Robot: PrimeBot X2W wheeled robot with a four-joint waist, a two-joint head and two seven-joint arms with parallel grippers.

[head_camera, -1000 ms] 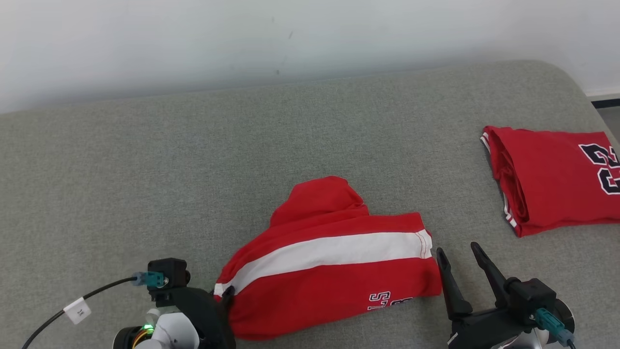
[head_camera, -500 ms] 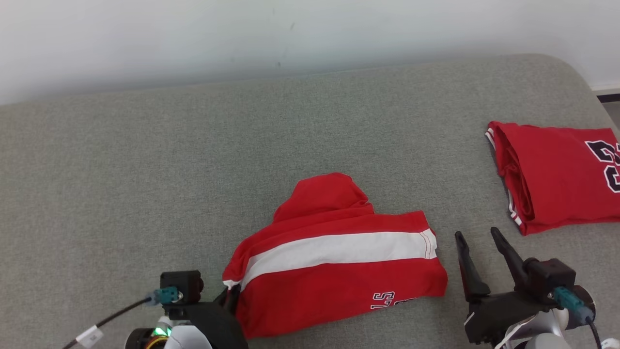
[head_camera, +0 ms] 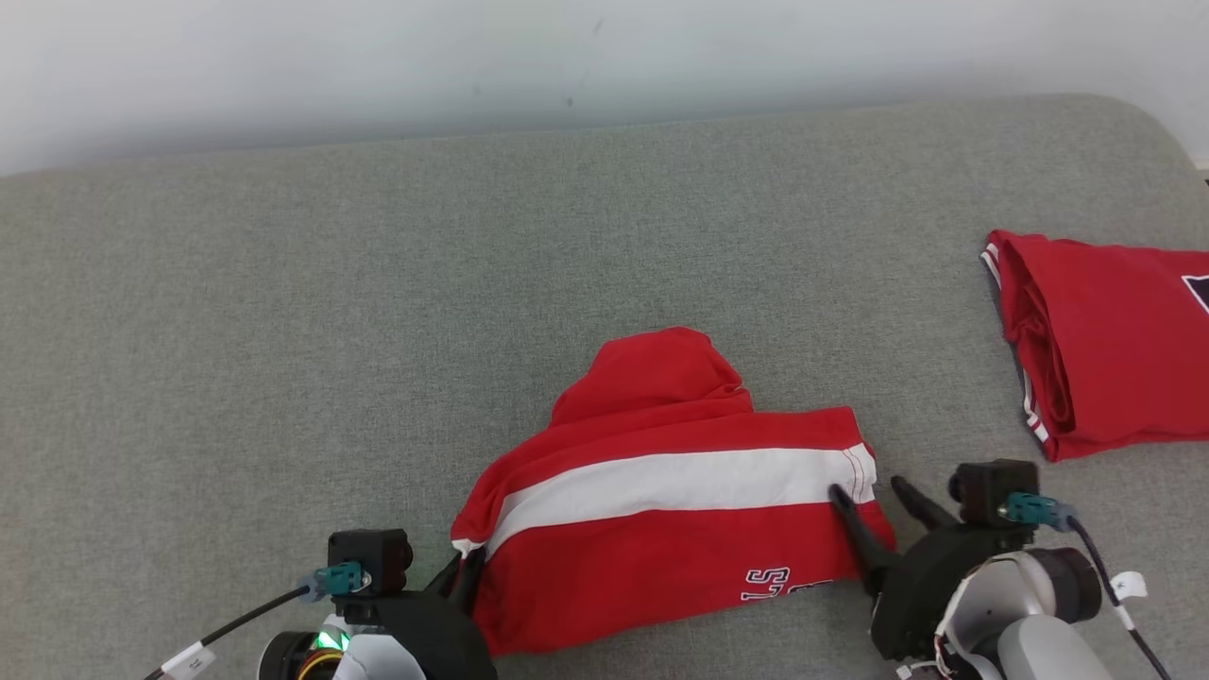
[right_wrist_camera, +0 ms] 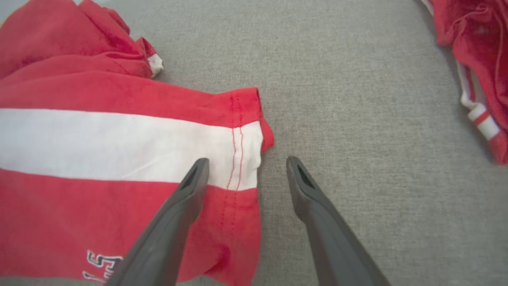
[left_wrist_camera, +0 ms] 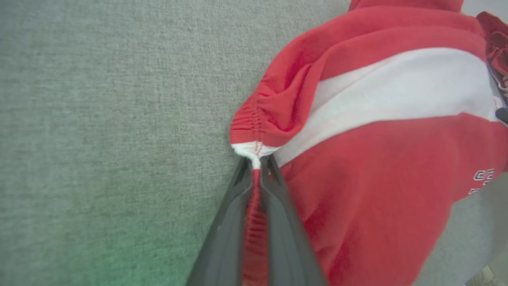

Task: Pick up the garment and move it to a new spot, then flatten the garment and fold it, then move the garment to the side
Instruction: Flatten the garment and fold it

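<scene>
Your left gripper [left_wrist_camera: 256, 161] sits at the lower left, its two fingers pinched tight on a gathered edge of the garment [left_wrist_camera: 377, 159]. Your right gripper [right_wrist_camera: 247, 162] sits at the lower right, jaws spread wide, one fingertip over the cloth, the other just beside it.

Setting: an indoor room, most likely a robot trial space dressed as a home laundry spot; home or lab cannot be settled.

Evidence:
- A wide grey upholstered surface [head_camera: 283, 331] of woven cloth, with a soft rounded corner [head_camera: 1124, 123], reads as a bed or sofa seat.
- It butts against a plain white wall [head_camera: 378, 57] carrying a few small dark scuffs [head_camera: 570, 100].
- Clothing lies on it: a red and white garment [head_camera: 661, 529] near the front edge, and a second red garment [head_camera: 1105, 331], folded, well apart at the right.
- Lab side: teal plugs [head_camera: 342, 576] on black cables and a white label tag [head_camera: 1127, 586] on the arms.
</scene>
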